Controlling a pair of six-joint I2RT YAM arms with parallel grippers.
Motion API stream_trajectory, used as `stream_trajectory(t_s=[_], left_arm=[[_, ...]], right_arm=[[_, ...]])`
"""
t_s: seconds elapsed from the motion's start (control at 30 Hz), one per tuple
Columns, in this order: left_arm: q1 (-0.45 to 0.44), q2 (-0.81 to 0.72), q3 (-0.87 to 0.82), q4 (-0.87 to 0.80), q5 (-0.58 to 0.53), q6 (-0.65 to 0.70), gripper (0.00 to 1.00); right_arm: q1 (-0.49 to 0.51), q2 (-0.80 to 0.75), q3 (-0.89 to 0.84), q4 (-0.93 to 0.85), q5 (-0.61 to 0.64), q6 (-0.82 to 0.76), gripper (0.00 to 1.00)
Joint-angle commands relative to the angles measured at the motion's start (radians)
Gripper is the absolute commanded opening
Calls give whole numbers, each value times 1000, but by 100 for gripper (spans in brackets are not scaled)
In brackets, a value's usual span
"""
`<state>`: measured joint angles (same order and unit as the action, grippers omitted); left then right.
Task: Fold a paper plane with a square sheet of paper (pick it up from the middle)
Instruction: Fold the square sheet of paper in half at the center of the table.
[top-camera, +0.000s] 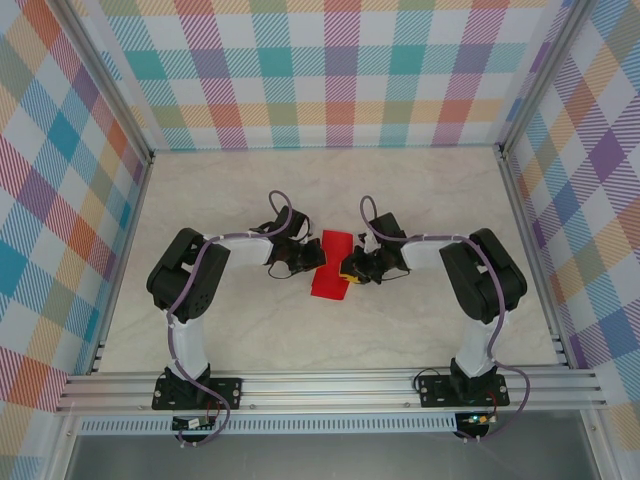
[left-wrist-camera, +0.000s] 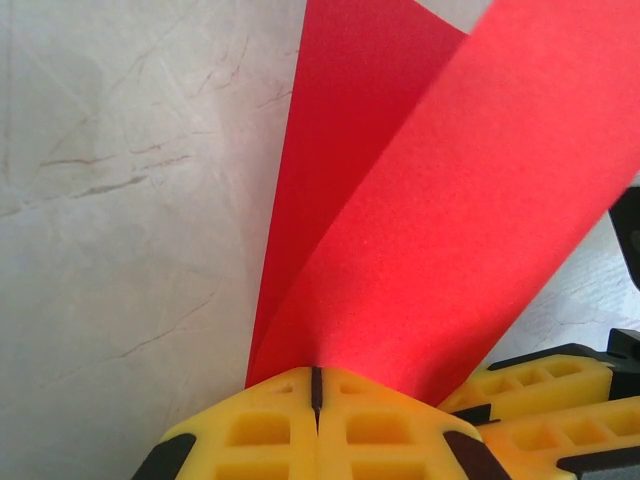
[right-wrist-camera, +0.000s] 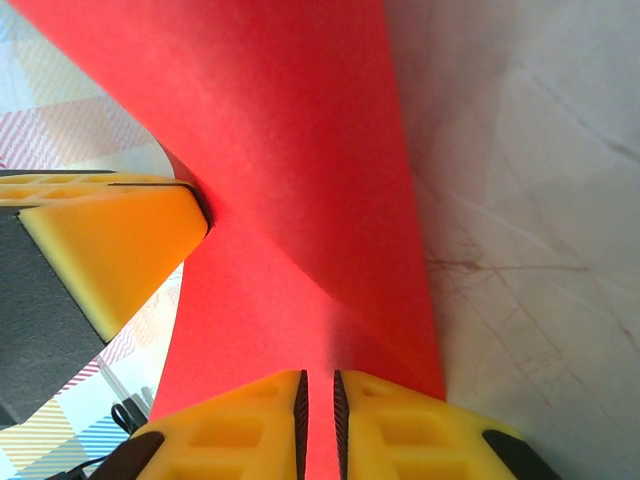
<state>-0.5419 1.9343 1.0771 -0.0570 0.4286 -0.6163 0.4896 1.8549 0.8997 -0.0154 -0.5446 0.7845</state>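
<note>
The square sheet of paper (top-camera: 331, 268) is bright red and folded into a narrower strip, lying mid-table between both grippers. My left gripper (top-camera: 304, 262) is at its left edge. In the left wrist view the left gripper (left-wrist-camera: 316, 385) has its yellow jaws pressed together on the paper (left-wrist-camera: 420, 200), which fans up from them in two layers. My right gripper (top-camera: 351, 268) is at the right edge. In the right wrist view the right gripper (right-wrist-camera: 320, 400) has its jaws a thin slit apart, with red paper (right-wrist-camera: 290, 150) running into the slit and a raised flap held up.
The pale marble table (top-camera: 300, 190) has room behind and in front of the paper. Plaid walls and aluminium rails close it in on three sides. The right fingers (left-wrist-camera: 540, 385) sit close beside the left jaws, and a left finger (right-wrist-camera: 110, 235) touches the paper.
</note>
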Motion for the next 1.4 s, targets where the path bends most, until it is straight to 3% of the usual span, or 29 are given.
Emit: stream_trajectory(t_s=[0.0,0.23,0.43,0.8,1.13,1.37], left_arm=[[-18,36,-29,-101,-54,13,0],[-18,37,-38,-101,-59,16,0],[-18,35,-43,-99,-60,16,0],[-18,33,-44,-106,-65,23,0],[-18,25,-45,-115,-68,27,0],[-18,25,-45,-116,-68,27,0]], right_arm=[[-2,-7,-42,9,25,-16,17],[9,-109,-59,56,-26,-45,14],[27,-81,-94,105,-50,-42,12],[37,-34,-106,-1,47,-116,10],[41,-149,-138,83,-38,-65,10],[61,-121,-173,111,-34,-39,11]])
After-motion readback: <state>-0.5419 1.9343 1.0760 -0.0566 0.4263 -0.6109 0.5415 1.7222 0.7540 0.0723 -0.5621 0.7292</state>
